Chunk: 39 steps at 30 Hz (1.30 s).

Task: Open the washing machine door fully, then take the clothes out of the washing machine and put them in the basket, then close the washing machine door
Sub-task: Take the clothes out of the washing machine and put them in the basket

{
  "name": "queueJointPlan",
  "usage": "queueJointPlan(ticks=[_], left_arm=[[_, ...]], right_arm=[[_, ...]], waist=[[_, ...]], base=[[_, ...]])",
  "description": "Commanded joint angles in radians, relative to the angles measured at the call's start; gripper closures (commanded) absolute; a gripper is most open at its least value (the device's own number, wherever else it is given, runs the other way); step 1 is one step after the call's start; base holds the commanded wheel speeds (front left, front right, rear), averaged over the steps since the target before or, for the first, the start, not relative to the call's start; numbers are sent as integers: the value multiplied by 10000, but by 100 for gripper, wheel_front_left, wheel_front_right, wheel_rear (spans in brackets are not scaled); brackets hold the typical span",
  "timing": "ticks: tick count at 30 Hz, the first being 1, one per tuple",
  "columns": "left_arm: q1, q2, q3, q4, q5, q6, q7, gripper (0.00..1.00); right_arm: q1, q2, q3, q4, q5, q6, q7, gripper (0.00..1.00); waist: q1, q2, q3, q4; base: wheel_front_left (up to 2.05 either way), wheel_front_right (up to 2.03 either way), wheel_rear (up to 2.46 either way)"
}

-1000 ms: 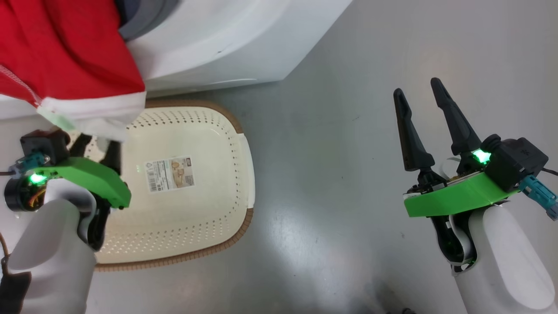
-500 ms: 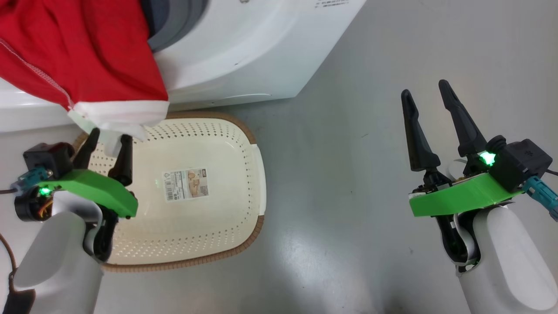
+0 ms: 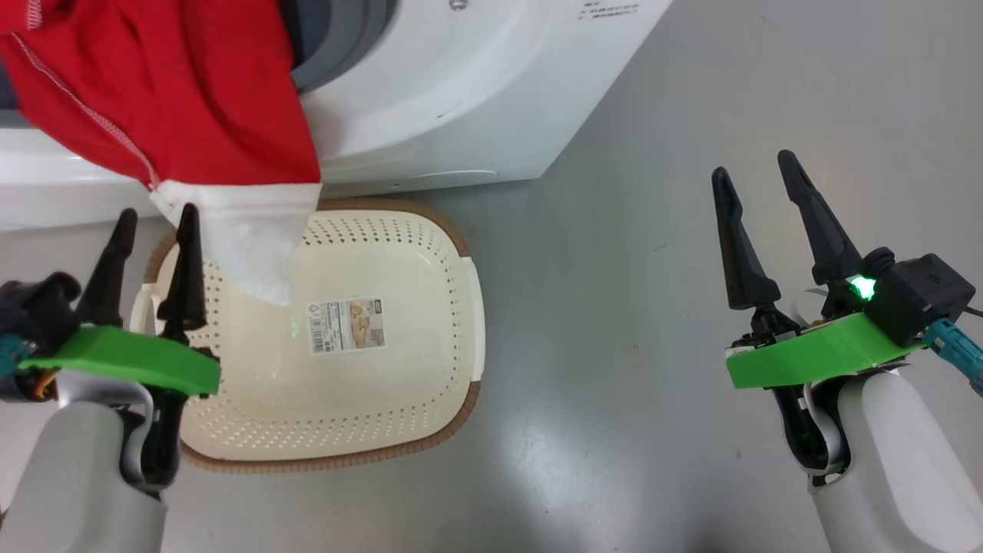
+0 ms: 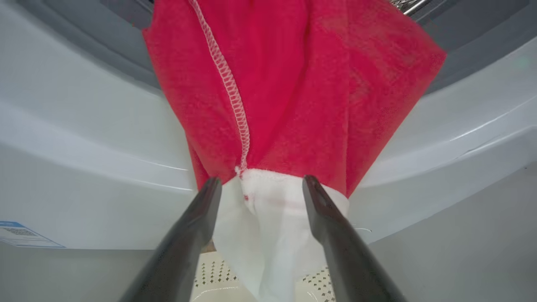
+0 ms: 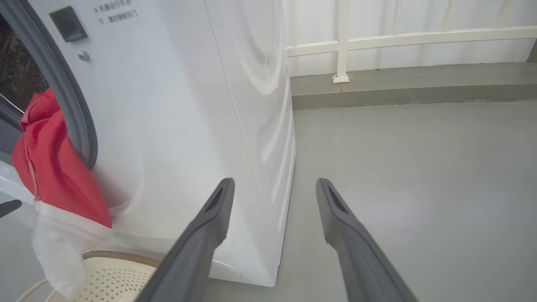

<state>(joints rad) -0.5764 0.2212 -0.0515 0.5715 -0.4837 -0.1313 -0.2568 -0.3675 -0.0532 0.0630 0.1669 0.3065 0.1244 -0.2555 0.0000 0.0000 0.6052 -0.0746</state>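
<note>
A red garment with a white hem (image 3: 177, 107) hangs out of the washing machine (image 3: 461, 84) opening, its white end dangling over the cream basket (image 3: 430, 253) on the floor. My left gripper (image 3: 153, 223) is open just left of that hem. In the left wrist view the left gripper (image 4: 258, 182) has its fingers either side of the white hem (image 4: 268, 226), apart from it. My right gripper (image 3: 756, 173) stands open over bare floor at the right, holding nothing. The right wrist view shows the garment (image 5: 58, 176) hanging below the grey gasket (image 5: 71, 105). The door is out of view.
Grey floor (image 3: 653, 153) spreads to the right of the machine and basket. A white railing and low kerb (image 5: 398, 88) run behind the machine in the right wrist view. The basket bottom carries a label (image 3: 347, 326).
The left gripper has opened wider and risen beside the white hem. The head camera has shifted, so the whole scene slid right and down. The right gripper is unchanged.
</note>
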Motion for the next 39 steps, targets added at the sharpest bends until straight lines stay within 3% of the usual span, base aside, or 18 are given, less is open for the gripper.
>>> queueJointPlan(ticks=[1,9,21,29,39], left_arm=[[506,240,552,-676,205,6,-49,0],[1703,38,1276,-3054,738,6,-49,0],[3117,-426,1957,-5197,1250,6,-49,0],[3098,-466,2002,-5315,1251,6,-49,0],[1833,-78,1680,-4312,1477,6,-49,0]], right_arm=[[314,30,134,-214,-89,63,-63,0],[349,30,109,-194,-158,63,-63,0],[365,30,101,-209,-175,63,-63,0],[366,30,107,-210,-123,63,-63,0],[381,30,146,-197,-91,63,-63,0]], waist=[[0,0,-43,46],[0,0,-134,135],[0,0,-157,115],[0,0,-119,94],[0,0,-115,104]], base=[[0,0,0],[0,0,0],[0,0,0],[0,0,0],[0,0,0]])
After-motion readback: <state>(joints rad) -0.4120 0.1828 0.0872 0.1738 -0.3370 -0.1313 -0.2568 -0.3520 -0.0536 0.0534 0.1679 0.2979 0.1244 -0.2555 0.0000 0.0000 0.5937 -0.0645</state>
